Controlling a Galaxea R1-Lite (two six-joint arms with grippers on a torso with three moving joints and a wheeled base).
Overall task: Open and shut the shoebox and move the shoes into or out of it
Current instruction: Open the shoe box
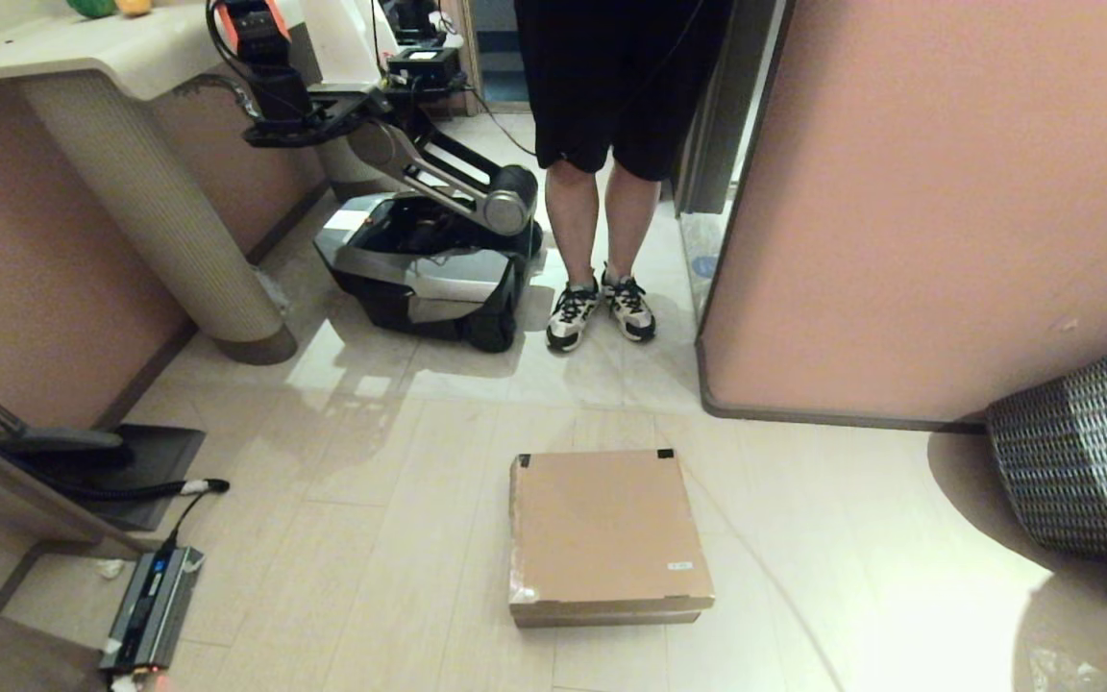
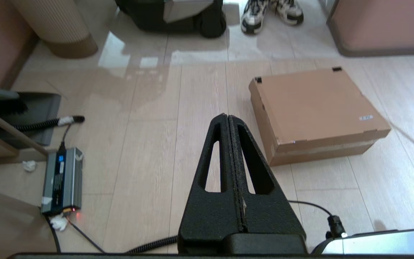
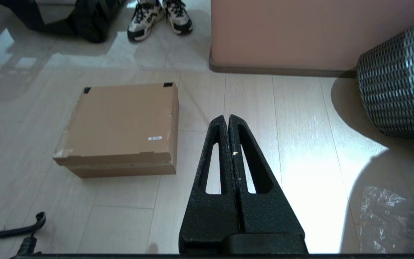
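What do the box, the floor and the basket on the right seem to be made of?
Box: plain brown cardboard, matt, with raw edges.
Floor: pale wood-look tiles or planks, glossy; it mirrors light.
Basket: woven strips, probably wicker or plastic.

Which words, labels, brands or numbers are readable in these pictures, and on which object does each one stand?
No text can be read with certainty.
White sticker on the lid of the shoebox: dark print, too small to read.
Grey power unit on the floor: blue label, too blurred to read.
Person's sneakers: no readable brand.
Second robot: no readable marking.
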